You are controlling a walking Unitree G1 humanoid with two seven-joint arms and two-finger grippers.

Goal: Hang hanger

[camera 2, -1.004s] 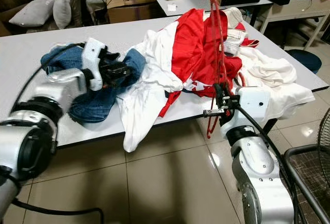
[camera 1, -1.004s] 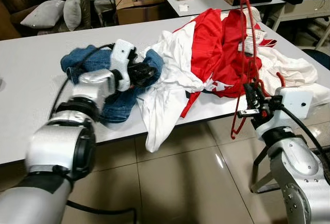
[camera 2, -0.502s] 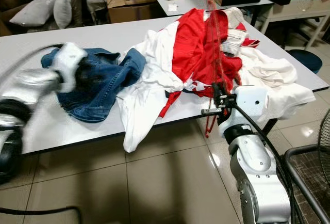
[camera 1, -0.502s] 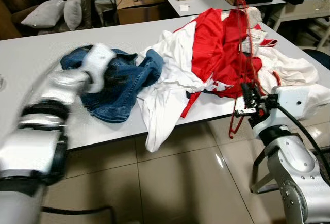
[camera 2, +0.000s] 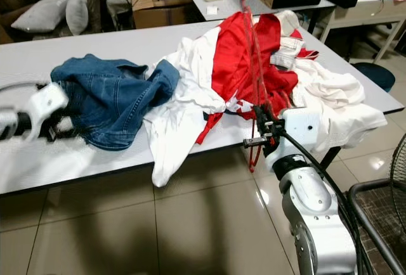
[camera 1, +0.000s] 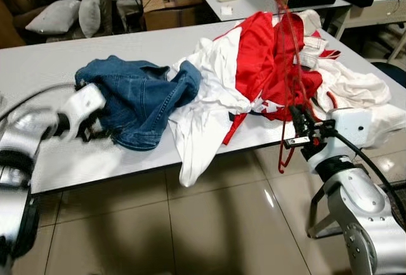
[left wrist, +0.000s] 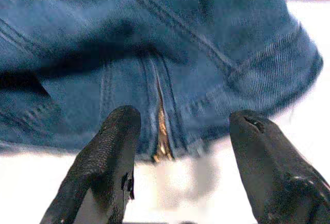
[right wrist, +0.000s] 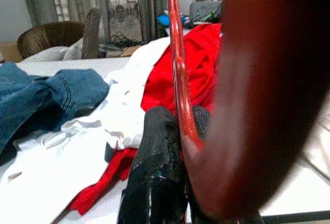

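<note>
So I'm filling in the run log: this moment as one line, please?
right gripper: shut on red plastic hanger, upright at table edge | left gripper: open, beside blue denim jeans | hanger not hung

clothes pile [camera 1: 254, 72] crowding table [camera 1: 38, 66], bare left end

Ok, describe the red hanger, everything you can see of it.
The hanger is thin, glossy red, plastic by its look. It stands nearly upright at the table's front edge, its top reaching up past the heap of red and white clothes, its lower end curving below the table edge. The right gripper is shut on it low down, fingers pinching the thin bar. It looks bare, with no garment on it.
</note>
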